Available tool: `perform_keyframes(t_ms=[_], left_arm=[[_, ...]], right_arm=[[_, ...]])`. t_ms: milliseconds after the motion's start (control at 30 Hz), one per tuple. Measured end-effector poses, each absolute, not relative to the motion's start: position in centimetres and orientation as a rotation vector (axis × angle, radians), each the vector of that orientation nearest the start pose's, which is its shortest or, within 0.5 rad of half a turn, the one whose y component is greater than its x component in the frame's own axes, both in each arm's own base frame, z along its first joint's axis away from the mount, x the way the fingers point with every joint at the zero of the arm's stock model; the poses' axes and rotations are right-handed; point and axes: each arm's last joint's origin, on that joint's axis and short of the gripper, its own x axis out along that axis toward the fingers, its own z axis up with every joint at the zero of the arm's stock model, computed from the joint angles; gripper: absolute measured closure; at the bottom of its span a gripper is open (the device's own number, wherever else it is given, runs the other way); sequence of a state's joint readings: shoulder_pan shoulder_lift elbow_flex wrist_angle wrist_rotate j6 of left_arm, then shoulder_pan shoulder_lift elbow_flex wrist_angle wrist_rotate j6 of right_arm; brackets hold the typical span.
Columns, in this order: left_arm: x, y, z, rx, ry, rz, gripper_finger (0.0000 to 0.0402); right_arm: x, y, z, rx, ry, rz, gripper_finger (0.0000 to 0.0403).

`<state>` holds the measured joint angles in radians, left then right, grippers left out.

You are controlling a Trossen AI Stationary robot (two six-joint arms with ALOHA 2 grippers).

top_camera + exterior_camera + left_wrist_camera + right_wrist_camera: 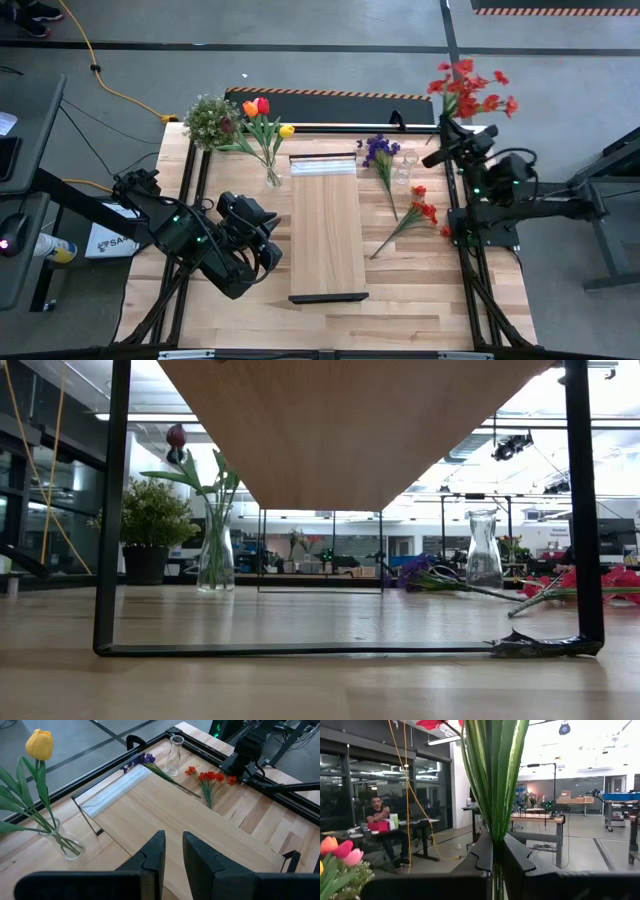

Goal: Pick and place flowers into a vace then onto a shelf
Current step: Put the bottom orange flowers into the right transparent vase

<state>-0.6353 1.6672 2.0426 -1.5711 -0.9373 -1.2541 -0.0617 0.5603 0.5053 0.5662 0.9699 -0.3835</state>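
My right gripper is shut on a red small-blossom spray, raised near the table's far right corner. A glass vase on the tabletop left of the shelf holds red, orange and yellow tulips. An empty glass vase stands right of the shelf. A purple sprig and a red-orange flower lie flat on the table beside it. My left gripper hovers over the shelf's left side, narrowly open, nothing between its fingers. My right gripper pinches the spray's bundle of green stems and leaves between its two fingers. The fingers come at it about level and lie across the stems. The spray stands upright, red blossoms on top, lifted clear of the table.
A bushy potted plant stands at the far left corner, close to the tulips. The shelf stands on thin dark metal legs. Bare tabletop lies along the near edge. A person sits at a desk in the room beyond.
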Motion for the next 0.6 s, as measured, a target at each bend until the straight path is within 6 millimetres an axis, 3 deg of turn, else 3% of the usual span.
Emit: perform_keyframes(t_ms=[267, 600], left_arm=[[24.1, -14.9, 43.3, -0.339, 0.527, 0.688, 0.03], [24.1, -14.9, 43.2, -0.343, 0.538, 0.682, 0.03]], right_arm=[[14.0, -5.8, 30.7, -0.084, -0.148, -1.086, 0.0394], [13.7, -7.7, 29.6, 0.045, -0.125, -1.069, 0.0394]])
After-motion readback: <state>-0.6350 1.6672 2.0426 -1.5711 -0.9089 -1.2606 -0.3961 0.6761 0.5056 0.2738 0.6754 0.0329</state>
